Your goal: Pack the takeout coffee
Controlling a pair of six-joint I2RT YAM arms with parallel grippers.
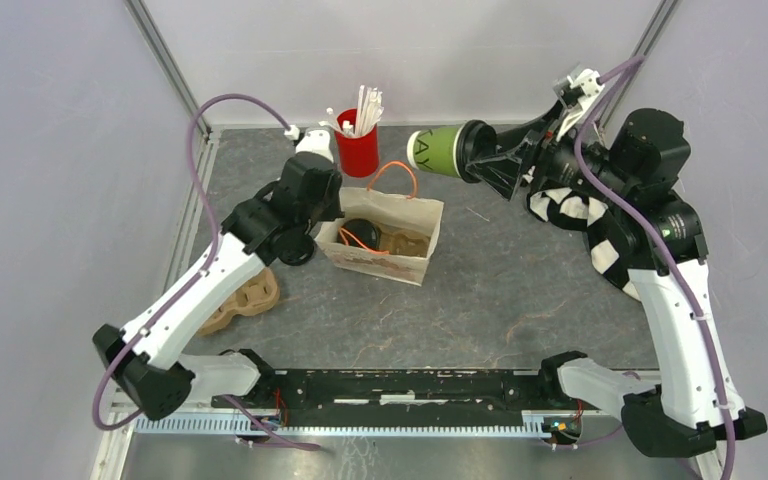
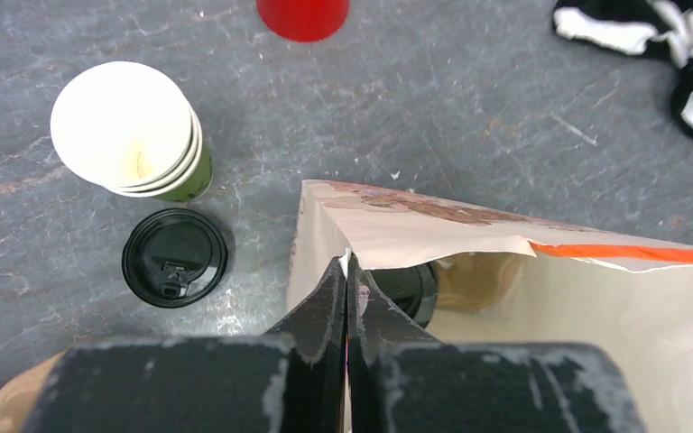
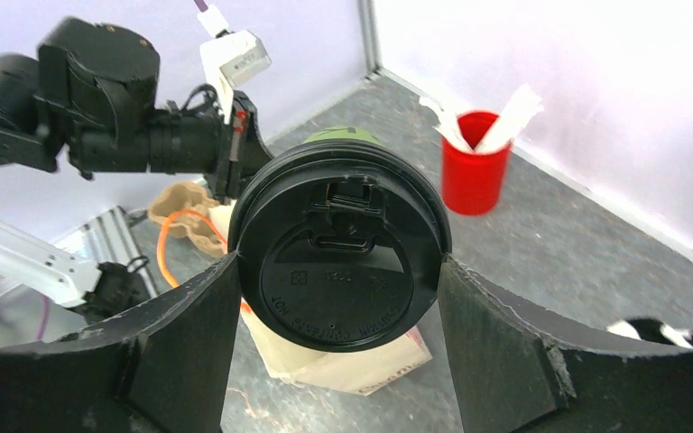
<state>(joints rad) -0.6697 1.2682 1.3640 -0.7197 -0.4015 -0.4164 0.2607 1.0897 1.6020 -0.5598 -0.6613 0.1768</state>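
My right gripper (image 1: 482,153) is shut on one green takeout coffee cup (image 1: 438,150) at its black lid end and holds it on its side in the air, behind and to the right of the brown paper bag (image 1: 385,238). In the right wrist view the lid (image 3: 338,257) sits between my fingers (image 3: 189,334). The second lidded cup (image 1: 362,235) stands inside the bag; its lid shows in the left wrist view (image 2: 408,290). My left gripper (image 2: 346,271) is shut on the bag's left rim (image 2: 320,234).
A stack of lidless green cups (image 2: 131,131) and a loose black lid (image 2: 174,257) lie left of the bag. A red cup of white sticks (image 1: 357,150) stands behind it. A cardboard carrier (image 1: 250,297) lies under the left arm. Striped cloth (image 1: 572,210) lies by the right arm.
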